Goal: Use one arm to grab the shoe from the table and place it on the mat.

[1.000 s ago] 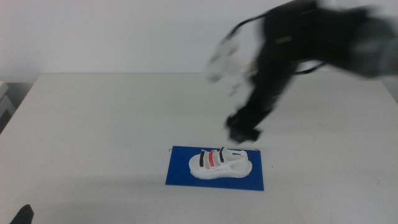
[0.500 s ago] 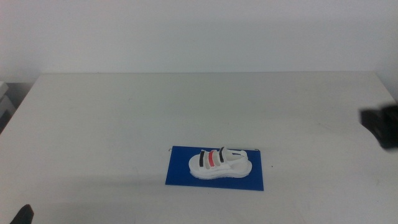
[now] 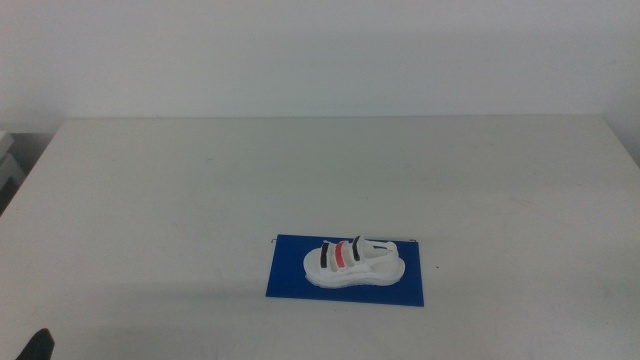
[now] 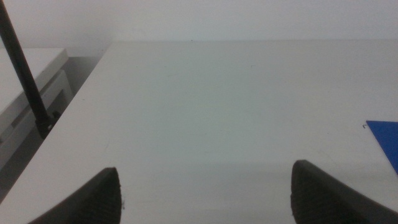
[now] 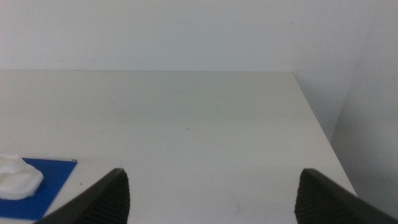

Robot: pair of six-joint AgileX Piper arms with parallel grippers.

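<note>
The white shoe [image 3: 355, 264] with black, red and black straps lies flat on the blue mat [image 3: 290, 275], near the front middle of the table [image 3: 200, 180]. No gripper holds it. My right gripper [image 5: 212, 186] is open and empty, out of the middle view; its wrist view shows a corner of the mat [image 5: 43, 186] and one end of the shoe [image 5: 15, 177] at a distance. My left gripper [image 4: 205, 186] is open and empty; only a dark tip of it [image 3: 38, 346] shows at the middle view's bottom left. The left wrist view catches a mat corner [image 4: 387, 140].
A white wall stands behind the table. In the left wrist view a white cabinet [image 4: 31, 93] and a thin black rod [image 4: 25, 74] stand beside the table's edge. The table's right edge shows in the right wrist view [image 5: 323, 130].
The right arm, which hung just above the shoe a second ago, has pulled back to the right and gone out of the middle view. The shoe stays on the mat.
</note>
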